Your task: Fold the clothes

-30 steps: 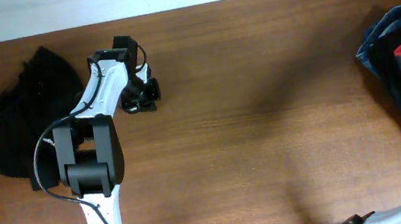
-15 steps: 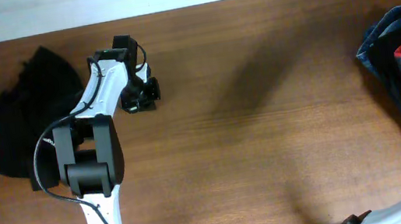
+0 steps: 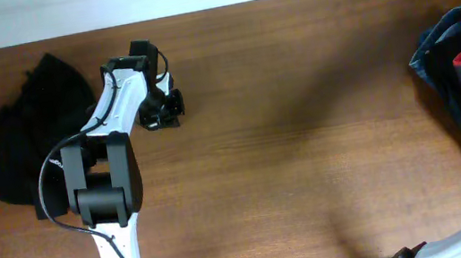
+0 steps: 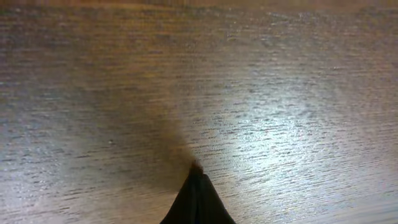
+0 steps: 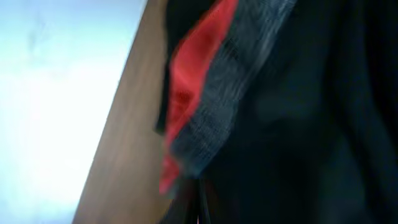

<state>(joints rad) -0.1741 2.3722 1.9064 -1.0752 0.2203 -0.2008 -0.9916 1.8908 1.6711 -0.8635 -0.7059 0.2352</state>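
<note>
Just before closed right jaws, red-lined trousers (image 5: 267,112)

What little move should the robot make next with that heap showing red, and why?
Probably open the right gripper and lower it toward the trousers. Its jaws are shut in the air above the trousers beside the red lining, so they must open and come down to grip the cloth.
</note>
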